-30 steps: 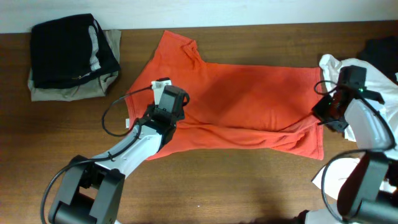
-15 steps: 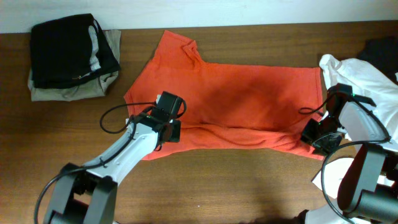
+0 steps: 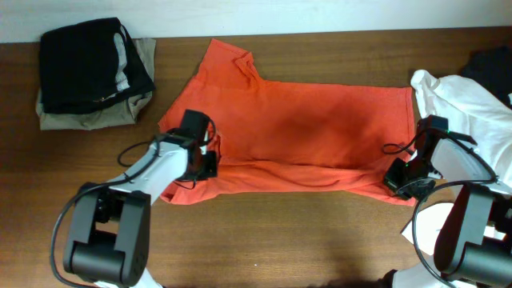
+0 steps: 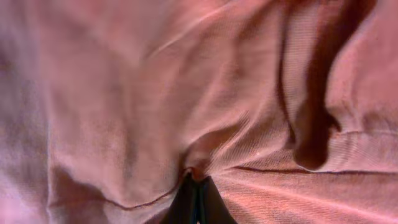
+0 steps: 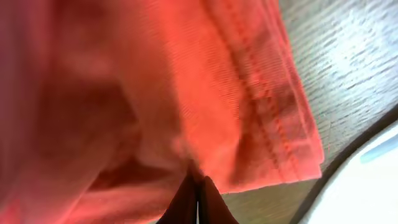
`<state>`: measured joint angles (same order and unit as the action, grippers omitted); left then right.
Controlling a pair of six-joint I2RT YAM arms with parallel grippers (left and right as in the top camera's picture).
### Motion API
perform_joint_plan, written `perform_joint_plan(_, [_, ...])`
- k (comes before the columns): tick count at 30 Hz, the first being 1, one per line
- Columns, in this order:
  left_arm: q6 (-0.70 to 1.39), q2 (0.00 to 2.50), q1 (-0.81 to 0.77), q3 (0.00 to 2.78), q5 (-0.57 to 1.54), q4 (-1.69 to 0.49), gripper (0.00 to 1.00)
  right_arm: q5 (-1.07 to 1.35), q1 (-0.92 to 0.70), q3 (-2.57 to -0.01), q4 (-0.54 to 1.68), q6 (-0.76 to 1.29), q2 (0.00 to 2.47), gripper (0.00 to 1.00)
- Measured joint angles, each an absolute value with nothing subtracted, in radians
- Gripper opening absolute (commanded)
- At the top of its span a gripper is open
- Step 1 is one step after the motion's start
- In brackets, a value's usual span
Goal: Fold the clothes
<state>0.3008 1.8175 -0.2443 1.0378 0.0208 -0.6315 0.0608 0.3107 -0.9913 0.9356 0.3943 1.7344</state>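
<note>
The orange-red T-shirt (image 3: 312,128) lies spread across the middle of the wooden table, its near edge folded up in a long crease. My left gripper (image 3: 200,164) is shut on the shirt's cloth (image 4: 186,112) at its left near side. My right gripper (image 3: 398,178) is shut on the shirt's hemmed edge (image 5: 249,106) at the right near corner. Both wrist views are filled with orange cloth pinched between the closed fingertips (image 4: 195,186) (image 5: 198,190).
A folded stack of black and khaki garments (image 3: 92,72) sits at the far left. A white garment (image 3: 464,104) lies heaped at the right edge with a dark one (image 3: 492,64) behind it. A white sheet (image 3: 432,228) lies at the near right.
Both grippers moved toward the near edge, dragging the cloth. The left gripper shifted down, the right one down to the near right corner.
</note>
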Motion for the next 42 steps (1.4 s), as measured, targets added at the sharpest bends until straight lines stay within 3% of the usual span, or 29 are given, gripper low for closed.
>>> perform_joint_plan(7, [0.325,1.818,-0.057,1.045,0.063,-0.74,0.01,0.062,0.309,-0.97,0.996,0.474,1.734,0.04])
perform_joint_plan(14, [0.333,1.745,-0.037,1.002,0.049,-0.799,0.01,0.018,0.305,-0.967,1.105,0.532,1.602,0.04])
perform_joint_plan(16, [0.334,1.677,-0.037,0.999,0.049,-0.783,0.13,-0.001,0.305,-0.966,1.121,0.547,1.547,0.04])
perform_joint_plan(17, [0.338,1.634,-0.037,0.999,0.048,-0.765,0.33,-0.009,0.305,-0.966,1.12,0.556,1.528,0.09])
perform_joint_plan(18, [0.337,1.594,-0.033,1.0,0.032,-0.742,0.56,-0.038,0.305,-0.966,1.117,0.567,1.513,0.19])
perform_joint_plan(19, [0.339,1.568,-0.027,1.0,0.027,-0.721,0.71,-0.059,0.307,-0.966,1.114,0.573,1.505,0.39])
perform_joint_plan(20, [0.342,1.547,-0.02,1.002,0.028,-0.699,0.73,-0.079,0.307,-0.966,1.114,0.578,1.501,0.64])
perform_joint_plan(21, [0.342,1.54,-0.017,1.002,0.038,-0.682,0.77,-0.089,0.307,-0.966,1.113,0.571,1.501,0.78])
perform_joint_plan(22, [0.346,1.54,-0.017,1.002,0.054,-0.665,0.77,-0.097,0.307,-0.966,1.114,0.567,1.501,0.87])
perform_joint_plan(26, [0.345,1.541,-0.044,1.002,0.092,-0.646,0.77,-0.112,0.307,-0.966,1.111,0.553,1.501,0.99])
perform_joint_plan(35, [0.345,1.558,-0.144,1.002,0.109,-0.56,0.77,-0.051,0.307,-0.983,0.98,0.477,1.501,0.99])
perform_joint_plan(42, [0.345,1.75,-0.157,1.005,0.124,-0.521,0.77,0.064,0.307,-0.986,0.976,0.411,1.501,0.99])
